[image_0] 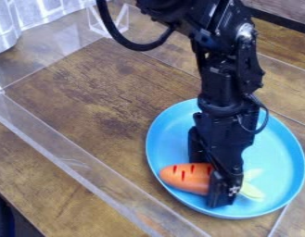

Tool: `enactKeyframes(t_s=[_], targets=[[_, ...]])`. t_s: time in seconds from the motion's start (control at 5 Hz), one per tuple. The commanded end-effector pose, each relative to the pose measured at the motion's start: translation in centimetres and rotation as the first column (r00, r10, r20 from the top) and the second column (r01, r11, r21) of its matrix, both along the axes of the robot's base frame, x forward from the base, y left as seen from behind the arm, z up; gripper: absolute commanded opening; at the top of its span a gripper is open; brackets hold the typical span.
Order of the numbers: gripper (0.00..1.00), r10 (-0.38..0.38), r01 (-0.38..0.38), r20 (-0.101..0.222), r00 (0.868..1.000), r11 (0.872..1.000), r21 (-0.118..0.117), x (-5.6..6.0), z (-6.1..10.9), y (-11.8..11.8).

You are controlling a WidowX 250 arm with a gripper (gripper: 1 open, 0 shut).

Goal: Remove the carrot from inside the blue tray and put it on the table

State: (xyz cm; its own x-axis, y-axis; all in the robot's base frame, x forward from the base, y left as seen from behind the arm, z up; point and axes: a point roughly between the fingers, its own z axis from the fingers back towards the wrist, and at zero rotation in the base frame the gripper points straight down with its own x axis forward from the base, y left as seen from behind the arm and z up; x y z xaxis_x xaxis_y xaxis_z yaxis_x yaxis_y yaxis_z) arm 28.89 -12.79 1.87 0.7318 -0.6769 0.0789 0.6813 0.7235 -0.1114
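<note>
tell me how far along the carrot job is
Already done, it seems: the arm has reached the blue tray, with the jaws right down at the carrot. In hand: the pick-up, though whether the jaws grip it yet is hidden by their dark fingers. Left: lifting the carrot, which lies in the tray, out over the rim and putting it on the table.

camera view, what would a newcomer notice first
The black robot gripper dominates, reaching down over the right side of the scene. Below it, the round light-blue plastic tray stands out against brown wood, with a stubby orange toy carrot near its left rim.
</note>
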Motion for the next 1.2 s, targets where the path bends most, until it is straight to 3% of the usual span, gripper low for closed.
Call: enactKeyframes(t_s=[0.0, 1.0], targets=[[0.00, -0.017, 0.018, -0.024, 1.000, 1.000, 0.014, -0.8, -1.0, 0.5], [0.00, -0.048, 0.049, -0.022, 0.999, 0.998, 0.050, -0.9, 1.1, 1.4]])
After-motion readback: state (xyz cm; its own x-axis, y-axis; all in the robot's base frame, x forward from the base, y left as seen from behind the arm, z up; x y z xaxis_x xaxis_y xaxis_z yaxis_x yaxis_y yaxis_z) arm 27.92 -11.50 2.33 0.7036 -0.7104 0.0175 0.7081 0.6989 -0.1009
